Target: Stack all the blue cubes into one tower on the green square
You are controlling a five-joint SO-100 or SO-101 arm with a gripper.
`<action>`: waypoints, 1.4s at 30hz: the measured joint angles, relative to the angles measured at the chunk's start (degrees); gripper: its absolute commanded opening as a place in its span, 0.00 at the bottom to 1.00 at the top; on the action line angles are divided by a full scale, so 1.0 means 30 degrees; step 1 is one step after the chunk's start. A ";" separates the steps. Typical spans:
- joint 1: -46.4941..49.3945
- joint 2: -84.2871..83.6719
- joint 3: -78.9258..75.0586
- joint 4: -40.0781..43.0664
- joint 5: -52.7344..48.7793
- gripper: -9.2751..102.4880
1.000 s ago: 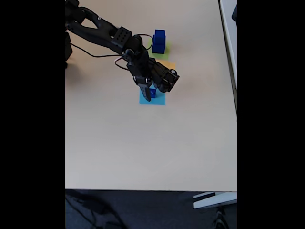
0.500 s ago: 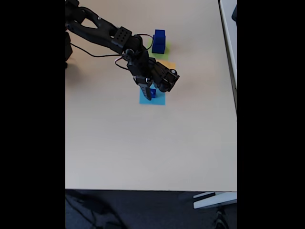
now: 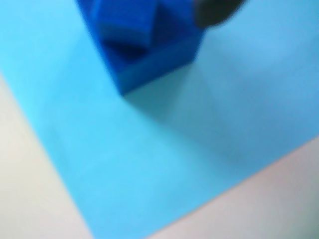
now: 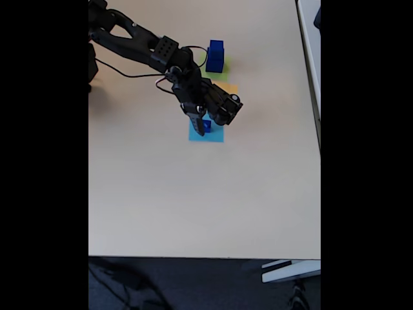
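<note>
Blue on blue is what makes this step awkward: a small dark-blue cube (image 4: 206,125) sits on the flat light-blue paper square (image 4: 213,135) just above the middle of the fixed view, and the black two-finger gripper (image 4: 201,126) hangs right over it. In the wrist view the dark-blue cubes (image 3: 144,45) fill the upper part of the frame, blurred; it looks like a smaller block resting on a larger one, though I cannot be sure. A dark finger tip (image 3: 214,11) pokes in at the top right, close beside the blocks. Whether the fingers are spread or pinching a cube I cannot tell from either picture.

To do this well, I would judge the fingers should straddle the cube squarely on two opposite faces, low enough not to clip only an upper edge, and close gently so the block does not twist or drag the paper. If a smaller cube does sit on top, lifting the pair needs a level, slow rise.

Up at the upper middle of the fixed view, a taller stack of dark-blue cubes (image 4: 215,55) stands on the lime-green paper square (image 4: 225,64), well apart from the gripper, with an orange paper square (image 4: 228,86) between the two patches. No true containers are on the pale wooden bench (image 4: 193,194); the patches serve as the places.
</note>
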 measured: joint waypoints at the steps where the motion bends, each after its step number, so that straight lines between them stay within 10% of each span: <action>1: 0.0000 0.0000 0.0000 0.0000 0.0000 0.31; 42: -0.0381 -0.0352 0.0000 0.0000 0.0410 0.13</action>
